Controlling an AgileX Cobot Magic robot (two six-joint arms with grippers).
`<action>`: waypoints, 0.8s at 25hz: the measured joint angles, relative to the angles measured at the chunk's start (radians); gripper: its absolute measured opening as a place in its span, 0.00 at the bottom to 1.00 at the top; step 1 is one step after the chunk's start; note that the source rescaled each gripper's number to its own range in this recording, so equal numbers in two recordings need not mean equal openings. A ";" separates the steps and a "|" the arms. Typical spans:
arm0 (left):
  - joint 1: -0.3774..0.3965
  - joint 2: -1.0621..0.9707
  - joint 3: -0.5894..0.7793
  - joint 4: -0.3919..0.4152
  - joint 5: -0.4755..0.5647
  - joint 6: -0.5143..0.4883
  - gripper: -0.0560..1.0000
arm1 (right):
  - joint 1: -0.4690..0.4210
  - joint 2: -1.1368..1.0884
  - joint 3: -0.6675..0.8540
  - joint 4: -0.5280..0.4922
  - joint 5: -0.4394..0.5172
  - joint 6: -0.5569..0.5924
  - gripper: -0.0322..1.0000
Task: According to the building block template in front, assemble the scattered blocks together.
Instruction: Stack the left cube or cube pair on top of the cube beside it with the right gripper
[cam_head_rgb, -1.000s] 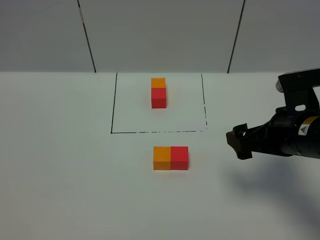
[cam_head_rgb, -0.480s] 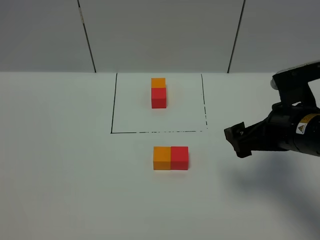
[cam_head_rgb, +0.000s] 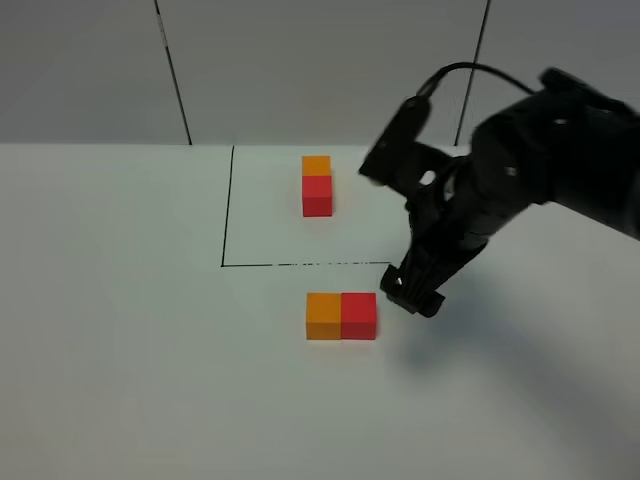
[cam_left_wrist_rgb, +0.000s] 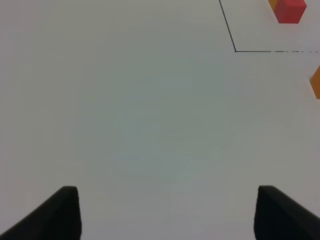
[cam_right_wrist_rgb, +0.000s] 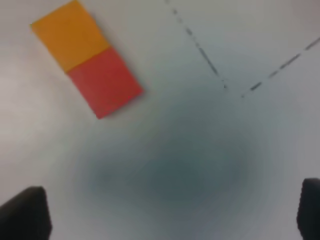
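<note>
The building block template (cam_head_rgb: 318, 185), an orange cube behind a red one, stands inside the black drawn square (cam_head_rgb: 226, 215). In front of the square the scattered blocks lie side by side and touching: the orange block (cam_head_rgb: 323, 315) on the left, the red block (cam_head_rgb: 359, 315) on the right. My right gripper (cam_head_rgb: 411, 296) points down just right of the red block, apart from it. In the right wrist view its fingertips (cam_right_wrist_rgb: 25, 212) stand wide open over bare table, with the orange block (cam_right_wrist_rgb: 70, 35) and red block (cam_right_wrist_rgb: 105, 82) off to one side. My left gripper (cam_left_wrist_rgb: 170, 215) is open and empty.
The white table (cam_head_rgb: 120, 350) meets a grey panelled wall (cam_head_rgb: 320, 60) at the back. The left wrist view catches the square's corner (cam_left_wrist_rgb: 235, 50), the template's red cube (cam_left_wrist_rgb: 290, 10) and a sliver of the orange block (cam_left_wrist_rgb: 316, 82).
My right arm has swung in from the right edge toward the middle and tipped downward. Its gripper now hangs beside the red block. The blocks have not moved.
</note>
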 joint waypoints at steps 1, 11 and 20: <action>0.000 0.000 0.000 0.000 0.000 0.000 0.59 | 0.014 0.048 -0.052 -0.001 0.047 -0.037 1.00; 0.000 0.000 0.000 0.000 0.000 0.000 0.59 | 0.111 0.345 -0.360 0.000 0.202 -0.352 1.00; 0.000 0.000 0.000 0.000 0.000 0.000 0.59 | 0.121 0.462 -0.419 0.004 0.203 -0.404 1.00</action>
